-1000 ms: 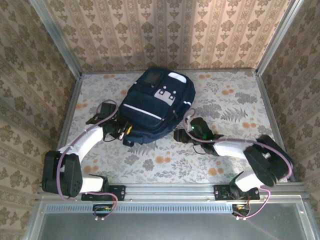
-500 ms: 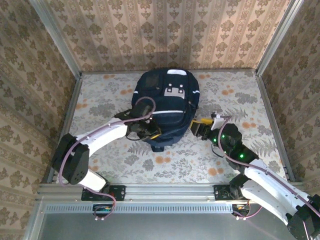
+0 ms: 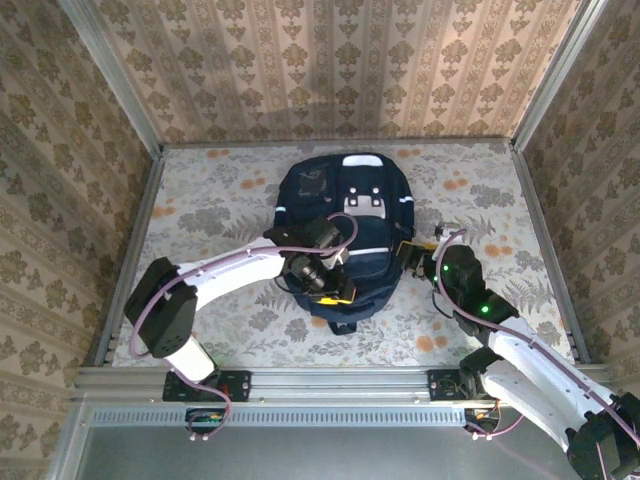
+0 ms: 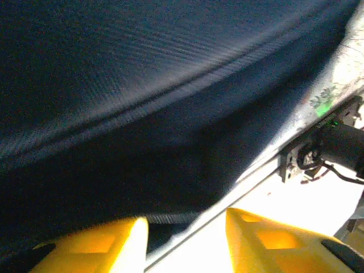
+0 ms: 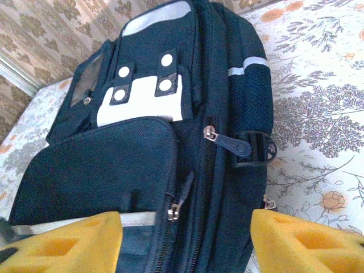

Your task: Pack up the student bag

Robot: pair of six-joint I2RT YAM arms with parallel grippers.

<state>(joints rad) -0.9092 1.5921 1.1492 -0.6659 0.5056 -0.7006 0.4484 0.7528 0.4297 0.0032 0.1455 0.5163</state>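
Observation:
The student bag (image 3: pixel 375 235), a dark navy backpack with white stripes and a grey-white buckle patch (image 3: pixel 362 200), lies front-up in the middle of the table. My left gripper (image 3: pixel 325 285) hangs over its lower front; in the left wrist view the navy fabric (image 4: pixel 142 85) is very close, and the yellow fingers (image 4: pixel 114 244) stand apart with nothing between them. My right gripper (image 3: pixel 415 258) sits at the bag's right side, open wide (image 5: pixel 185 244). Ahead of it are the front pocket (image 5: pixel 96 170), the zip pulls (image 5: pixel 233 145) and the side mesh (image 5: pixel 253 96).
The floral table cover (image 3: pixel 200 210) has free room left and right of the bag. Patterned walls (image 3: pixel 330 60) close in three sides. A metal rail (image 3: pixel 340 378) runs along the near edge, by the arm bases.
The bag has shifted right and turned upright. My left gripper moved from the bag's left corner across its front and opened. The right arm rose beside the bag's right side.

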